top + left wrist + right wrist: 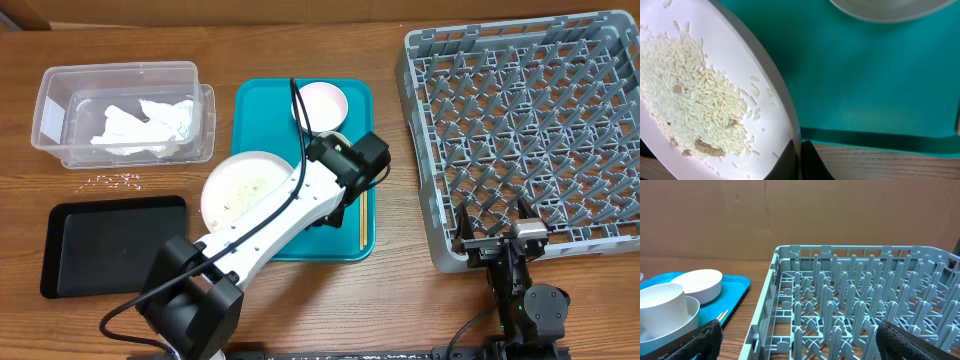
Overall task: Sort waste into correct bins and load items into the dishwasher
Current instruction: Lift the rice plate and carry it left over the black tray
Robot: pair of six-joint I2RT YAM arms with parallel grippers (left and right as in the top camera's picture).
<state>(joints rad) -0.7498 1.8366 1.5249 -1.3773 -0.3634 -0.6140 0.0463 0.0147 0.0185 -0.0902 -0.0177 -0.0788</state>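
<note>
My left gripper is shut on the rim of the round white plate, which carries a heap of rice grains and brown crumbs. Seen from overhead, the plate lies over the left edge of the teal tray, and my left arm hides its right rim. The pink-white bowl sits at the tray's top. Chopsticks lie along the tray's right side. A white cup stands in a bowl beside them. My right gripper hangs open at the grey dish rack's near edge.
The clear tub at the top left holds crumpled white napkins. A flat black tray lies at the lower left. Loose rice grains are scattered on the wood between them. The rack's near wall stands beneath my right gripper.
</note>
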